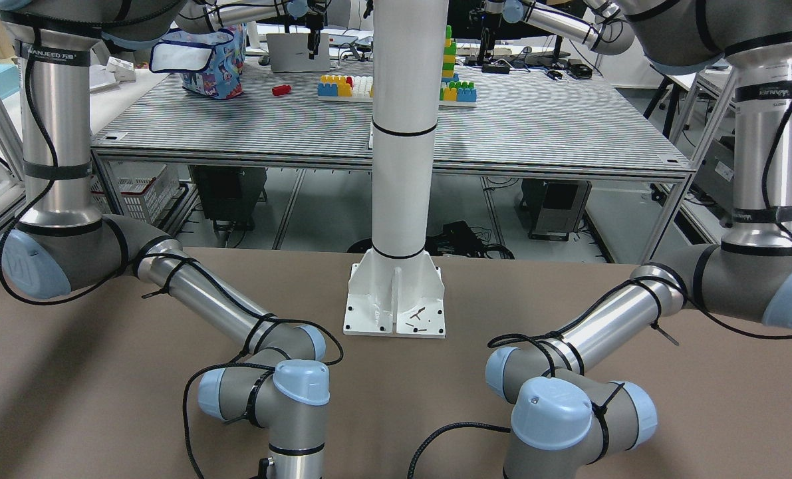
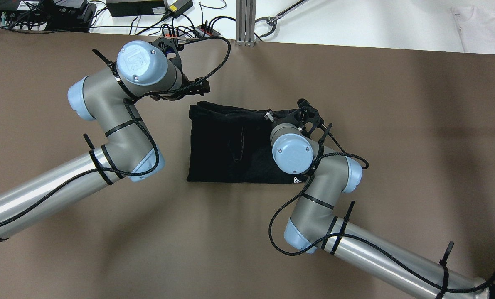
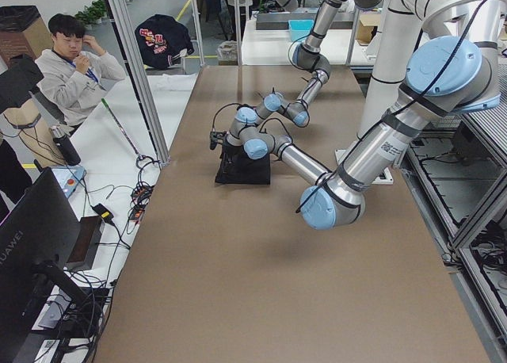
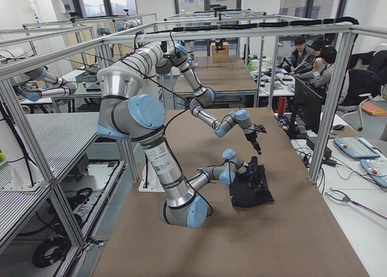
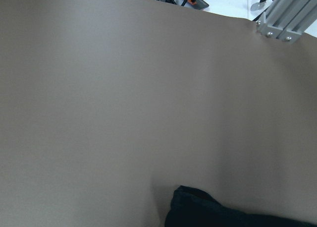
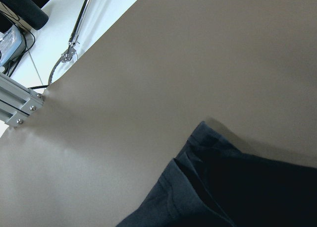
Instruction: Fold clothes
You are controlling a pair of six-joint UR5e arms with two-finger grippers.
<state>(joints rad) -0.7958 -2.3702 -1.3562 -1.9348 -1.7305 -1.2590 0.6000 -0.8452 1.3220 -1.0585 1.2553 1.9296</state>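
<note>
Black clothes point(image 2: 230, 143) are laid flat on the table point(image 2: 397, 145), a bit robot-side of the aluminium post point(image 2: 246, 20). The left gripper point(image 2: 187, 89) is hung left of that post. The right gripper point(image 2: 303, 118) is hung right of it, over the fabric's edge. The left one is wide open and the right one is shut, tbh.

1. Even light from above is washing the table point(image 2: 397, 124); soft shadows are pooling under the left arm point(image 2: 118, 124) and right arm point(image 2: 326, 178).
2. Glare is streaking the silver tubes point(image 2: 35, 195).
3. The cloth point(image 2: 226, 145) is reading near-black, folds barely showing.
4. Wrist views are running soft, white corners blowing out.
5. Side views are bowing the frames point(image 4: 329, 101) at the edges.
</note>
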